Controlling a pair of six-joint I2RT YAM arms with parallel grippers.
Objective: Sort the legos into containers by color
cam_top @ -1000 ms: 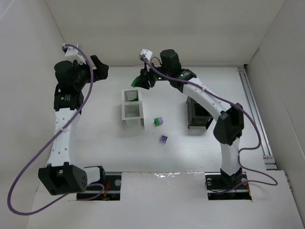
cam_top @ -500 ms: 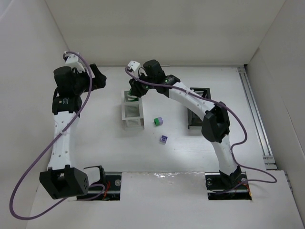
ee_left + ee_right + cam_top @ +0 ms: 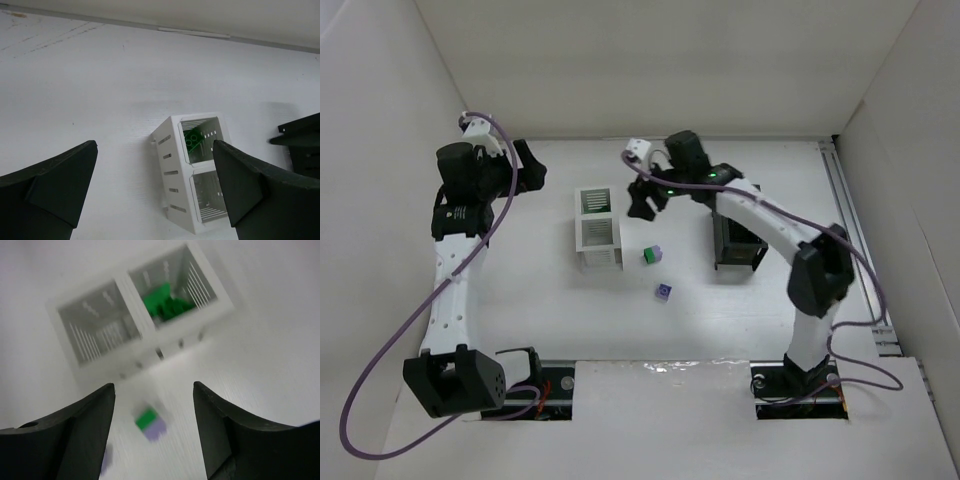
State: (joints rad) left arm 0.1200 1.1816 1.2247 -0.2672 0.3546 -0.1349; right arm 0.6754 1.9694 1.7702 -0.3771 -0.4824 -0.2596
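The table (image 3: 682, 238) between white box (image 3: 598, 228) and black box (image 3: 738, 250) is open, save a green brick (image 3: 649, 257) and a purple brick (image 3: 663, 292).

Plain white walls (image 3: 670, 60) enclose a white table (image 3: 520, 290) with a metal rail (image 3: 855, 240) along its right edge.

From where I stand, a matte white surface (image 3: 520, 290) forms the floor of a white booth. A back wall (image 3: 650, 60) rises from the surface's far edge, and side walls stand at its left (image 3: 370, 150) and right (image 3: 910, 150). A slotted metal rail (image 3: 860, 240) runs along its right edge. A white board (image 3: 660, 420) lies across its near edge.
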